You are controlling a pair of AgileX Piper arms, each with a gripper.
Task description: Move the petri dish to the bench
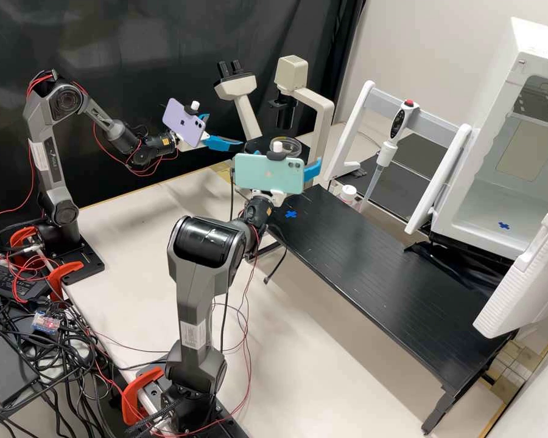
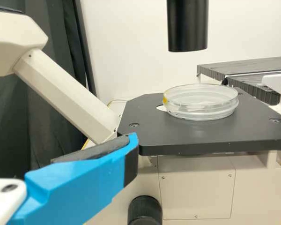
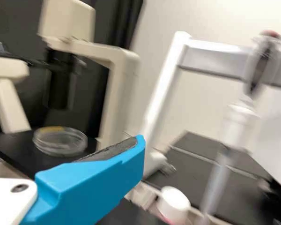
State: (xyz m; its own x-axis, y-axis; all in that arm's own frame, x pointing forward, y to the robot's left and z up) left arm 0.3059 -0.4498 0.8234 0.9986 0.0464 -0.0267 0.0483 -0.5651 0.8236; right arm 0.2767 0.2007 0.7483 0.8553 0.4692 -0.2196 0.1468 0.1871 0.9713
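The clear petri dish [image 1: 285,146] lies on the microscope's black stage; in the left wrist view the dish [image 2: 201,102] rests flat there, and in the right wrist view the dish [image 3: 60,141] is at one side. Left of the stage, my left gripper [image 1: 225,129] stands open and empty; one finger of that gripper [image 2: 129,143] is short of the stage edge. My right gripper [image 1: 312,171], partly behind its phone, is in front of the stage; this gripper [image 3: 140,146] is open, its pad bare, apart from the dish. A blue cross marks the black bench [image 1: 377,249].
The microscope's lamp arm [image 1: 324,121] rises beside the stage, with its eyepieces [image 1: 236,87] on the other side. Beyond the bench are a white-capped bottle [image 1: 347,193], a pipette [image 1: 385,153] on a white stand and an open white chamber [image 1: 499,201].
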